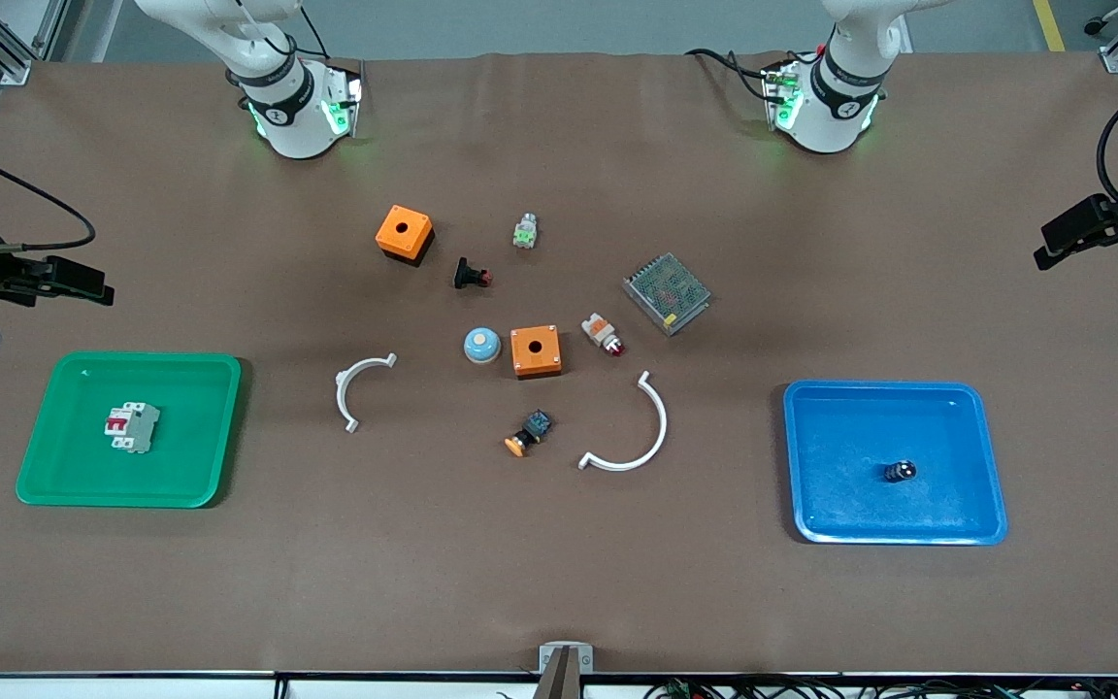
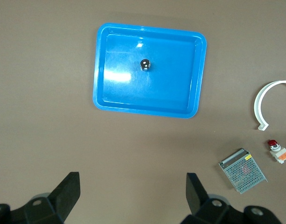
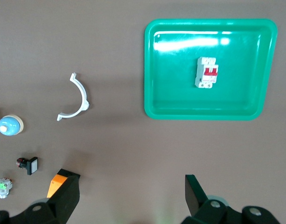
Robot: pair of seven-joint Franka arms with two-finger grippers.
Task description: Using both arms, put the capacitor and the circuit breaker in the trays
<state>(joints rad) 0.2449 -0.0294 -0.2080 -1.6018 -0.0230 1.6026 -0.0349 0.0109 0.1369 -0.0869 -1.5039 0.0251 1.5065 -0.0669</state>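
The capacitor [image 1: 900, 472], a tiny black cylinder with a silvery top, stands in the blue tray [image 1: 840, 437] at the left arm's end. It also shows in the left wrist view [image 2: 145, 64], in the tray [image 2: 119, 88]. The circuit breaker [image 1: 131, 427], a white-grey block with a red lever, lies in the green tray [image 1: 180, 408] at the right arm's end. It also shows in the right wrist view [image 3: 206, 73], in the tray [image 3: 170, 84]. My left gripper [image 2: 132, 186] is open and empty, high over bare table. My right gripper [image 3: 131, 186] is open and empty, high over bare table. Both grippers show in the front view.
Mid-table lie two orange boxes [image 1: 404, 233] [image 1: 535, 350], a mesh power supply [image 1: 667, 293], two white curved clips [image 1: 361, 388] [image 1: 637, 437], a blue dome [image 1: 482, 345], a black push-button [image 1: 471, 276], a white-orange part [image 1: 602, 334] and a blue-black part [image 1: 530, 432].
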